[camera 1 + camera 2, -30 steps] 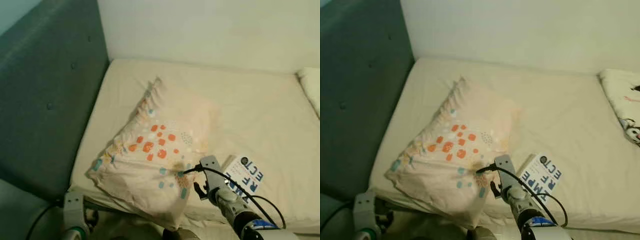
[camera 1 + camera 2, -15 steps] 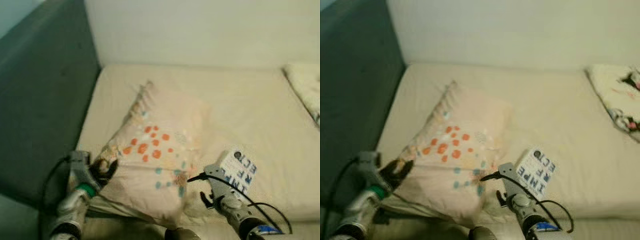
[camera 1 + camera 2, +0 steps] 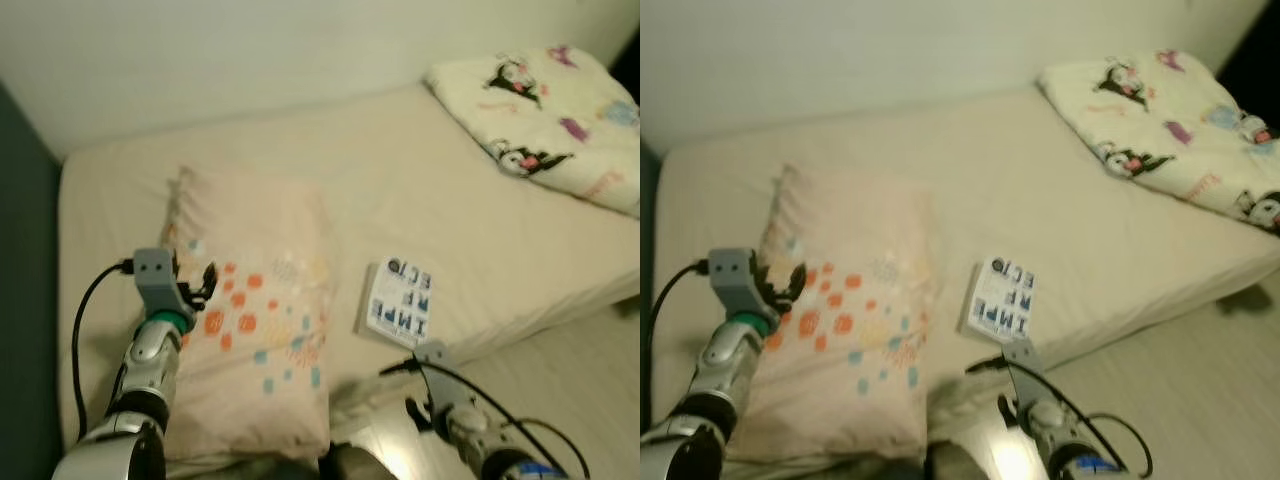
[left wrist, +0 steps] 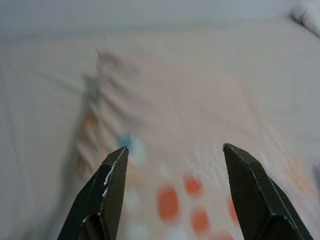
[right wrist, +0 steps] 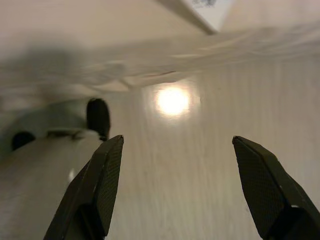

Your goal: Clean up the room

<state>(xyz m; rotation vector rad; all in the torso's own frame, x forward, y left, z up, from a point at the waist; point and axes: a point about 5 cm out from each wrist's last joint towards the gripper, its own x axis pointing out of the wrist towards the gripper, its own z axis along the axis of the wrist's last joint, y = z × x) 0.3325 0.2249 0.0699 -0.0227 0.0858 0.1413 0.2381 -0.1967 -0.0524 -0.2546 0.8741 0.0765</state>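
My left gripper (image 4: 172, 192), fingers spread and empty, hovers over the cream pillow with orange and teal dots (image 3: 255, 330). Next I'd grip it. My right gripper (image 5: 180, 185), also spread and empty, hangs beside the pillow, over the floor.

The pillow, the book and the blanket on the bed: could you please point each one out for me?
pillow (image 3: 265, 330), left eye view, on its dotted middle.
book (image 3: 400, 302), left eye view, on the cover lettering.
blanket (image 3: 540, 120), left eye view, on its printed top.
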